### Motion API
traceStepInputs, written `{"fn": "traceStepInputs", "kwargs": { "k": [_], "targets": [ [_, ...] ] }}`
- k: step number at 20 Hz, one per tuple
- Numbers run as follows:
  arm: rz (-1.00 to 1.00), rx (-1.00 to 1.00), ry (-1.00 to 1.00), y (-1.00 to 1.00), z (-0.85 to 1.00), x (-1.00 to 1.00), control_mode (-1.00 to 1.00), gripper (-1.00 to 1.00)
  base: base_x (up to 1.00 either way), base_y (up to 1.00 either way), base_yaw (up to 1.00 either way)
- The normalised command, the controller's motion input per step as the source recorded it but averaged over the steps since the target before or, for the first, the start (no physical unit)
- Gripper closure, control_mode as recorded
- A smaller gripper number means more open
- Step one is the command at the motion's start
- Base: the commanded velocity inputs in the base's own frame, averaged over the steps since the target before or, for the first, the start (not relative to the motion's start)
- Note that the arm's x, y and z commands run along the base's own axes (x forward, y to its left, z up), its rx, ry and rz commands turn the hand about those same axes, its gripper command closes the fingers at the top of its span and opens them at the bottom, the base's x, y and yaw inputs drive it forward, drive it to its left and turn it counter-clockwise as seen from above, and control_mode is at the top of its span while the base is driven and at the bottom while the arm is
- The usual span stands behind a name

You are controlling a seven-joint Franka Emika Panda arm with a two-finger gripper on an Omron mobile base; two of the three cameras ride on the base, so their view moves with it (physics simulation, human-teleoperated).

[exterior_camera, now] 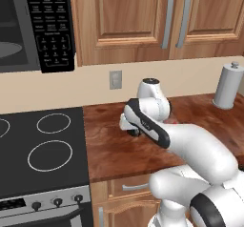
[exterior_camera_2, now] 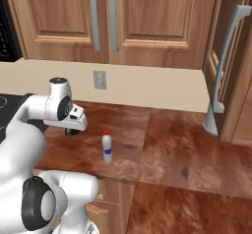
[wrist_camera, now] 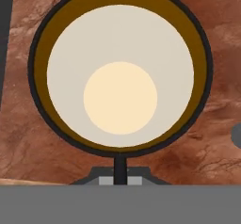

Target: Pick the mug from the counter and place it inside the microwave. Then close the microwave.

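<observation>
My gripper (wrist_camera: 120, 171) is closed down to almost nothing, the two dark tips closed on the thin handle of the mug (wrist_camera: 120, 72), one on each side. In the hand view I look straight down into the cup: black rim, brown inner wall, pale cream bottom, and the tips appear to pinch the handle at its near side. Whether the mug is lifted or standing I cannot tell from here.

From the left base view the hand (exterior_camera: 131, 123) hangs low over the counter (exterior_camera: 119, 149), close to the stovetop (exterior_camera: 43, 149); the mug itself is hidden behind the wrist there. From the right base view the hand sits just above the wood, with something dark showing under it.

A slim white bottle (exterior_camera_2: 107, 147) with a red cap stands upright on the counter near the hand, apart from it. A paper towel roll (exterior_camera: 228, 87) stands by the wall, well apart. The microwave (exterior_camera: 35, 25) hangs above the stovetop, its cavity showing beside the button panel.
</observation>
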Motion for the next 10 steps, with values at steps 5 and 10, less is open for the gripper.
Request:
{"fn": "traceStepInputs", "kwargs": {
  "k": [5, 10],
  "targets": [
    [0.17, 0.00, 0.00, -0.54, 0.43, -0.35, -1.00, 1.00, 0.00, 0.00, 0.00],
    [0.14, 0.00, -0.02, -0.22, 0.47, -0.40, -1.00, 1.00, 0.00, 0.00, 0.00]
  ]
}}
